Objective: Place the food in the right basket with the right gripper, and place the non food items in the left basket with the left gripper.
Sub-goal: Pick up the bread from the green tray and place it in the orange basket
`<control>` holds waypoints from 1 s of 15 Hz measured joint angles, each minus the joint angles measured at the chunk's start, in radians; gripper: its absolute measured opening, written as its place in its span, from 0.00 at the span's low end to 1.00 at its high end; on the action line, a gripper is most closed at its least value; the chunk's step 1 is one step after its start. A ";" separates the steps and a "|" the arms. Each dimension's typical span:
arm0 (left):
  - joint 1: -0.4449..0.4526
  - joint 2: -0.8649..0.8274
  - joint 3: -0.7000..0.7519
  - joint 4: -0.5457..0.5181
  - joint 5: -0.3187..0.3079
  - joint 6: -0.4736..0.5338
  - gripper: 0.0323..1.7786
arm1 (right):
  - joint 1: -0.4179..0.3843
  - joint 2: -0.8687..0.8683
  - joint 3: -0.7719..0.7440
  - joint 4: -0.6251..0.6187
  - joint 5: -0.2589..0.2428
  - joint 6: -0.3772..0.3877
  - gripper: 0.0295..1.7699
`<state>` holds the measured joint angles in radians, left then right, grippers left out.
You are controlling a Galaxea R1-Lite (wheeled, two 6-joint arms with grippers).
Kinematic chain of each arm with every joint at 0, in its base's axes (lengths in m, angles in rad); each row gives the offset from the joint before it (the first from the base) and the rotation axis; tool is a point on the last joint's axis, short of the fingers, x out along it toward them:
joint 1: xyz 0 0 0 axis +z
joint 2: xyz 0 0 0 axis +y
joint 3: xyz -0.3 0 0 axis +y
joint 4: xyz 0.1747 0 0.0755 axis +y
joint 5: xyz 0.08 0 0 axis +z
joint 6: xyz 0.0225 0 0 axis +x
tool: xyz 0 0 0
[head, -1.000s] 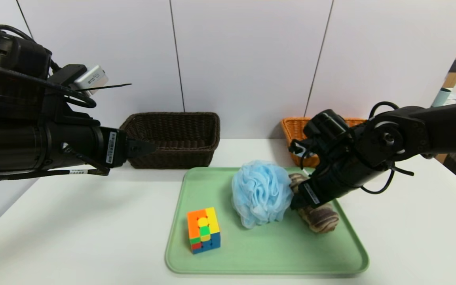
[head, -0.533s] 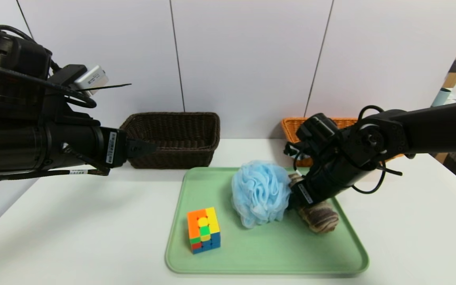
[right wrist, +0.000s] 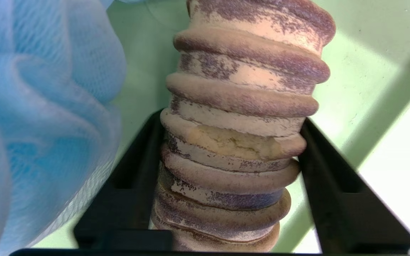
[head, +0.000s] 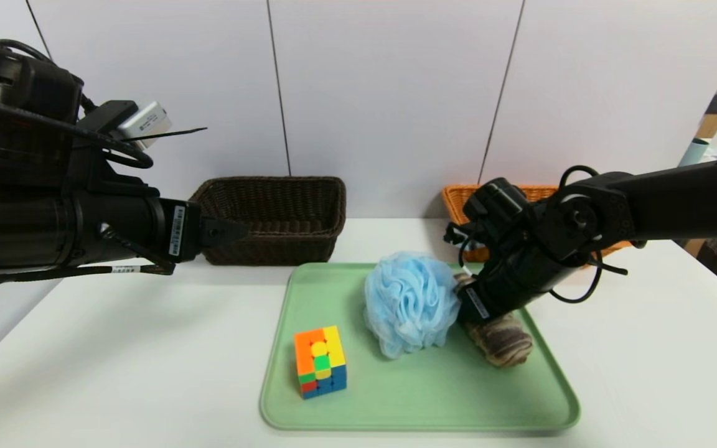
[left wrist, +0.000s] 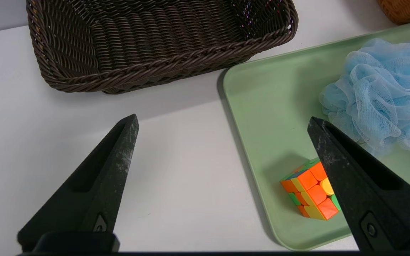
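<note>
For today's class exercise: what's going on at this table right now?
The right gripper is down on the green tray, its fingers on either side of the striped bread roll, beside the blue bath puff. The left gripper hangs open near the dark basket. The puzzle cube sits untouched; the orange basket waits behind.

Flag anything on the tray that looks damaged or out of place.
The bread roll has a torn patch mid-length, showing pale crumb, between the fingers of the right claw. The bath puff and puzzle cube look fine.
</note>
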<state>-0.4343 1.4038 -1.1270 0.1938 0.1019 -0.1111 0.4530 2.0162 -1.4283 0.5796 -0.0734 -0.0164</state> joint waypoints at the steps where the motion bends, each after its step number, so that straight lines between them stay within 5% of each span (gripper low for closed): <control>1: 0.000 0.000 0.000 0.000 0.000 -0.001 0.95 | 0.000 -0.001 -0.001 0.016 -0.001 -0.001 0.53; 4: 0.000 0.000 -0.001 -0.001 0.000 -0.001 0.95 | 0.000 -0.008 -0.007 0.050 -0.006 -0.004 0.34; 5: 0.000 -0.001 -0.001 -0.001 0.000 -0.001 0.95 | -0.001 -0.009 -0.016 0.063 -0.019 0.000 0.12; 15: -0.013 -0.003 0.001 0.000 0.000 -0.002 0.95 | 0.079 -0.155 -0.107 0.135 -0.040 0.057 0.10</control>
<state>-0.4472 1.4004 -1.1257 0.1934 0.1019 -0.1134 0.5323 1.8609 -1.5355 0.7149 -0.1134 0.0404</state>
